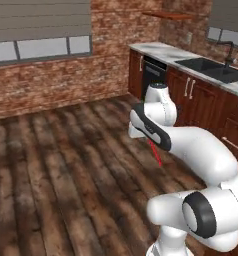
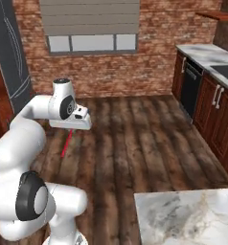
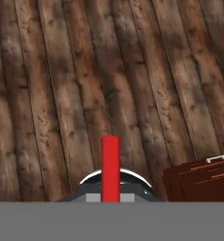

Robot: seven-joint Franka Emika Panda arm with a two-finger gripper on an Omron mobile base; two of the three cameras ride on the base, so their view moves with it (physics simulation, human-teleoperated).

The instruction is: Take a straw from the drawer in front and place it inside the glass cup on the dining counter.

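My gripper point(image 2: 69, 130) is closed tight on the straw point(image 2: 66, 142), the thin red stick pinched between the jaws and hanging down and a little aslant from my hand above the dark plank floor point(image 1: 66, 165). In the left base view the straw point(image 1: 155, 153) shows as a short red line slanting below my forearm, over the boards and clear of them. In the hand view the straw point(image 3: 110, 167) runs straight up from between my fingertips, a red bar against the weathered wood, with nothing else touching it.

At the lower right of the hand view a corner of reddish-brown wooden cabinetry point(image 3: 201, 181) with a short silver handle point(image 3: 216, 158) juts in; I cannot tell whether it is the drawer.

The dining counter point(image 2: 188, 217), white marble with grey veins, fills the lower right of the right base view, well apart from my hand. Along the right-hand wall stand dark red cabinets point(image 1: 201, 102) under a marble worktop point(image 1: 161, 50) with a black sink point(image 1: 211, 69) and tap point(image 1: 229, 52). A black oven front point(image 1: 153, 74) sits at the far end of that run. Behind everything is a brick wall point(image 2: 116, 72) with a shuttered window point(image 2: 91, 28). A tall dark fridge point(image 2: 10, 62) stands at the left edge of the right base view.
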